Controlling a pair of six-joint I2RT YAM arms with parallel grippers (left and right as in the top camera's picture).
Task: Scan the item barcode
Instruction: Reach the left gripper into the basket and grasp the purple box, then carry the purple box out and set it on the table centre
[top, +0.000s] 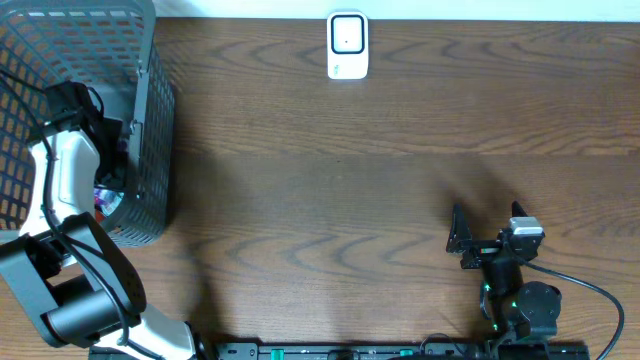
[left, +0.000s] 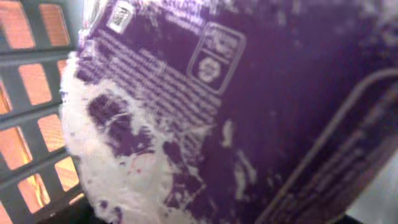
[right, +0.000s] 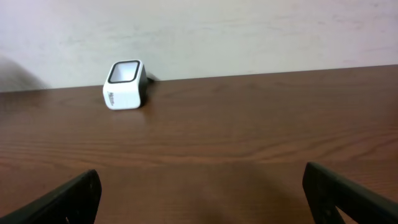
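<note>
The surface (top: 350, 200) is dark brown wood with a pronounced grain, and its far edge meets a plain pale wall (right: 249, 31). A grey mesh basket (top: 150, 150) stands at the far-left corner. A small white scanner (top: 347, 45) stands near the far edge at centre, its dark-framed window facing upward. The left arm (top: 65, 170) reaches down into the basket, and its pincer is hidden by the arm and the mesh, so whether its jaws are apart or clamped cannot be told. The item, a purple package (left: 280, 93), lies inside the basket. From overhead only a small purple-and-white sliver of it shows beside the arm. The left wrist view is filled by the package at very close range and is blurred. It shows white scuffed patches, blocks of fine print too small to read, and a small square code near the upper-left corner. No striped barcode can be made out. The package edges are cut off, so its long axis cannot be determined. The print lines run diagonally from upper left to lower right. The right pincer (right: 202, 196) hovers over the near-right part of the surface, well apart from the basket, with its fingers (right: 68, 199) spread wide and nothing between them.
</note>
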